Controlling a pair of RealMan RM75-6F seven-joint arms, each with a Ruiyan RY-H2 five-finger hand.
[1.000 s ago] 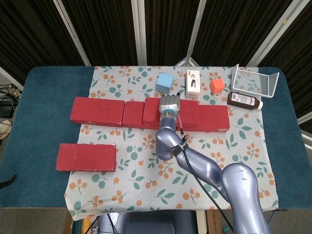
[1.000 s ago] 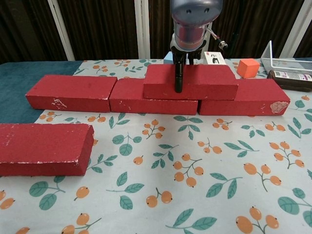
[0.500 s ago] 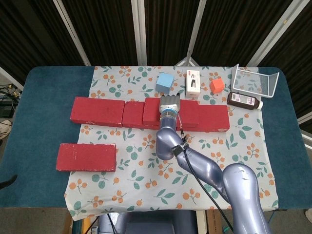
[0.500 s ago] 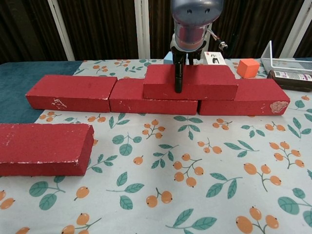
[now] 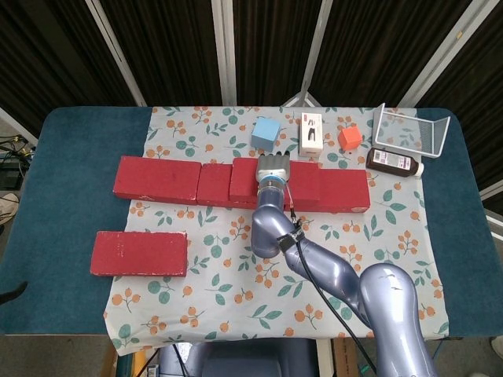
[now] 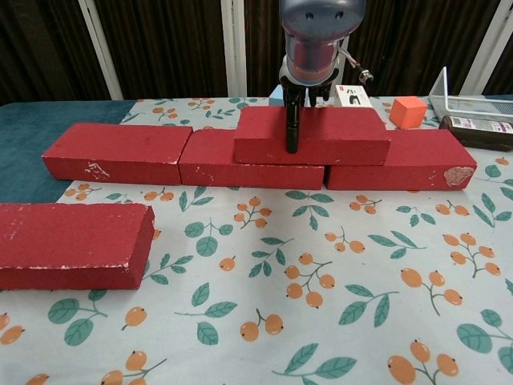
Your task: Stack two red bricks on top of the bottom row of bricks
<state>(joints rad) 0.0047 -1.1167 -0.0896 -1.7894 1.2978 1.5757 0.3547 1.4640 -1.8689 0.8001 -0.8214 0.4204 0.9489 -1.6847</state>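
Three red bricks form the bottom row: left (image 5: pixel 156 178), middle (image 5: pixel 214 186) and right (image 5: pixel 346 188). A fourth red brick (image 6: pixel 337 134) lies on top, across the middle and right ones. My right hand (image 5: pixel 273 167) reaches over it from the near side and grips it. One dark finger (image 6: pixel 292 128) runs down its front face, while the others are hidden behind it. Another red brick (image 5: pixel 139 253) lies loose at the front left, also seen as the near-left brick (image 6: pixel 72 245) in the chest view. My left hand just shows at the left edge of the head view.
Behind the row stand a blue cube (image 5: pixel 266 133), a white box (image 5: pixel 311 132) and an orange cube (image 5: pixel 349 138). A dark bottle (image 5: pixel 394 162) and a wire basket (image 5: pixel 410 130) sit at the back right. My right arm (image 5: pixel 314 259) crosses the cloth's middle.
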